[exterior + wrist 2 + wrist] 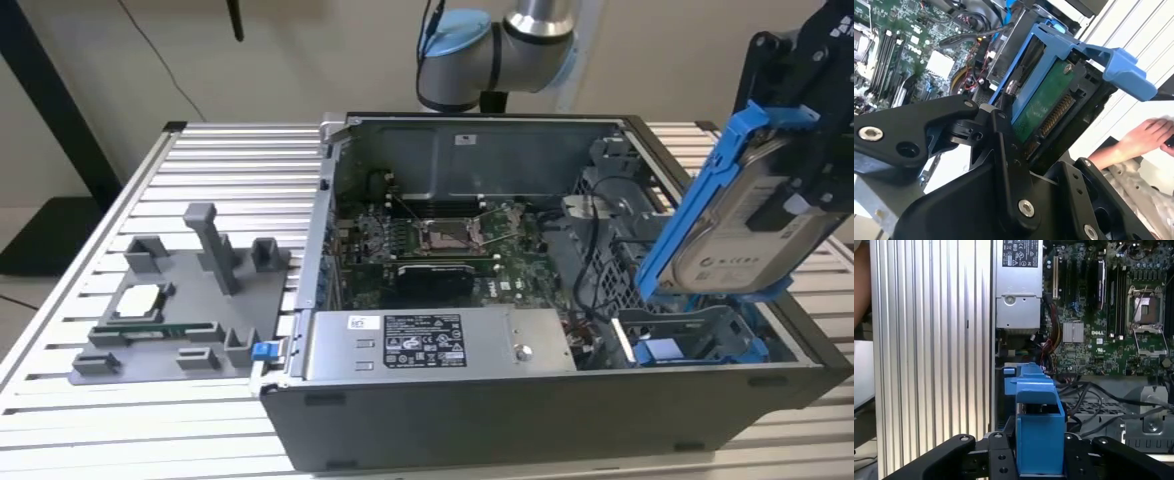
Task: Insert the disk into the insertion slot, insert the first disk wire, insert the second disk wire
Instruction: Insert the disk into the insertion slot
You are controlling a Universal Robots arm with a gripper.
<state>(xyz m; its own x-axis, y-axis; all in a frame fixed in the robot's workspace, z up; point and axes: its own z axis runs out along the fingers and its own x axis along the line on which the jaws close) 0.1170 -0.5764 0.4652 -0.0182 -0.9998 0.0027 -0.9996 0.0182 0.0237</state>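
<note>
Closest to us in both wrist views are the black links of our gripper (1040, 460), closed tight from two sides onto the blue carrier frame of the disk (1038, 405). In the second wrist view we see the green circuit board on the underside of the disk (1046, 105) and the row of connector pins at its end. A person's hand (1146, 135) rests beyond the slatted table, apart from the gripper. In the exterior view the gripper (801, 190) holds the disk (741, 240) steeply tilted, almost on edge, with its silver labelled face turned toward the camera. It hangs over the corner of the open computer case (534, 420) on the exterior view's right. Its lower end is just above the slot (687, 325), the grey bay with blue tabs, and the disk is not yet seated in it; we cannot tell whether the two touch. Beside the slot, toward the exterior view's left, lies the power supply (441, 345), and behind it the motherboard (387, 255) with its square processor socket (445, 235). Dark cables (1094, 395) run loose across the case floor near the bay. On the table (227, 150), at the exterior view's left of the case, stands a grey fixture tray (200, 330) carrying a chip (140, 300).
</note>
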